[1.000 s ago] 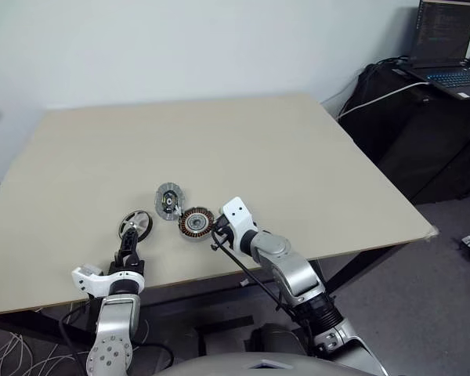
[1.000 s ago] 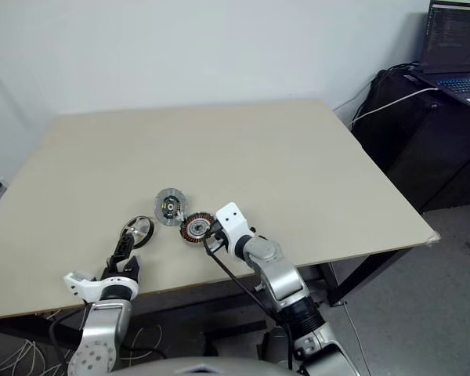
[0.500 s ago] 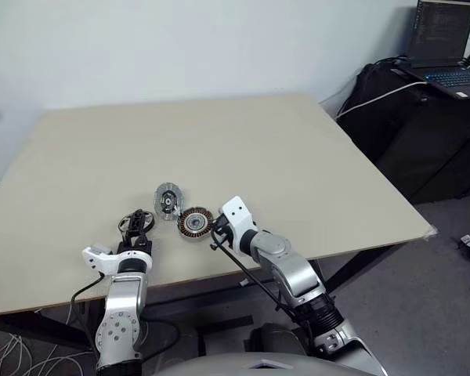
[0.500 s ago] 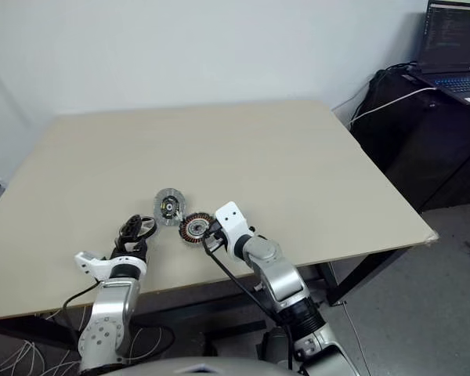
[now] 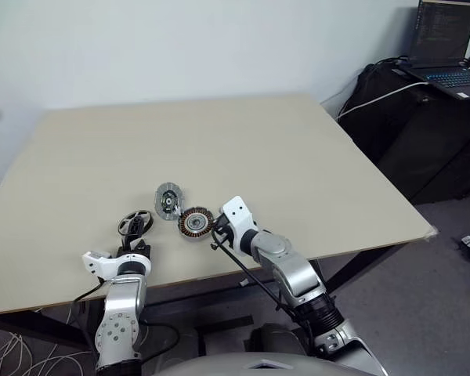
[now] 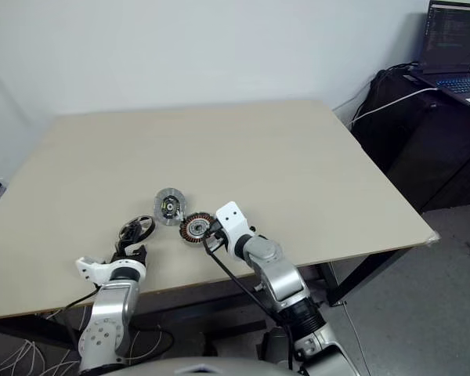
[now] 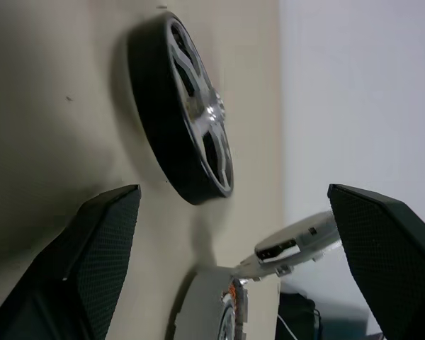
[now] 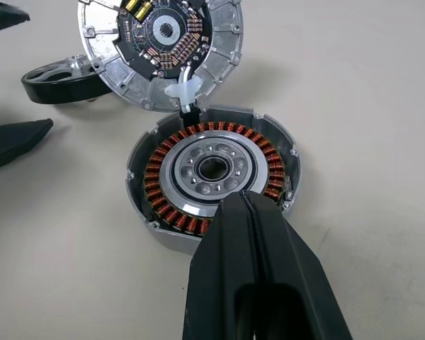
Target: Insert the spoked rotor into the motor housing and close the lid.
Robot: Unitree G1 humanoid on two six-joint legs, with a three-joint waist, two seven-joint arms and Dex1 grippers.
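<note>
Left pincer [image 7: 234, 234] wide near spoked rotor [image 7: 188, 117]; right pincer [image 8: 251, 212] closed (on motor housing [image 8: 212, 173])

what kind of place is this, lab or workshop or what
Probably a robotics lab or office workroom: a plain beige table holding motor parts such as the copper-wound motor housing, an open laptop showing code, and loose cables on the floor.

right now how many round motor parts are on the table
3: the spoked rotor nearest the left claw, the motor housing at the right claw, the lid just behind it.
</note>
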